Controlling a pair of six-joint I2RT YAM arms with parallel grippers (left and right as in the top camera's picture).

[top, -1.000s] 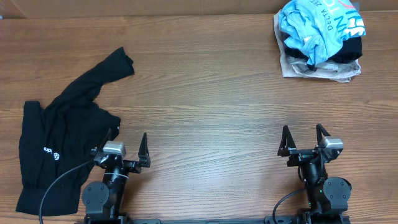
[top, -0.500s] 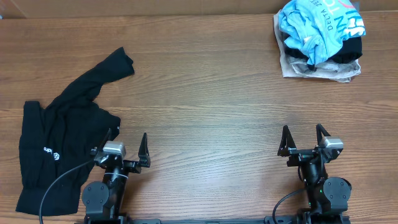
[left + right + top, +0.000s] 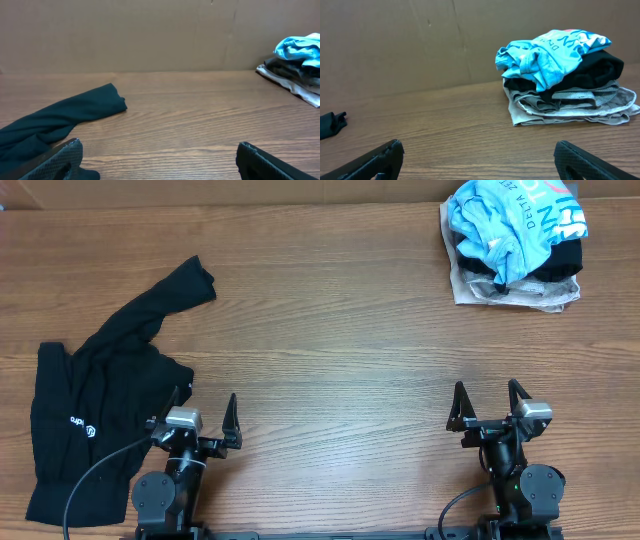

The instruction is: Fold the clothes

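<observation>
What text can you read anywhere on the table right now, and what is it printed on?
"DELTA ZE": small print on the crumpled light blue T-shirt atop the far-right pile; the rest runs into a fold.
Its large white and red-orange letters: broken up by creases, not readable as words.
The small white logo on the black long-sleeved top: too small to read.

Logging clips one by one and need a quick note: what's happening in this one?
Nothing is being handled. The left fingers and right fingers stand open and empty at the table's near edge. The black long-sleeved top lies unfolded on the left. The light blue T-shirt sits crumpled atop a clothes pile in the far right corner. Folding has not begun.
</observation>
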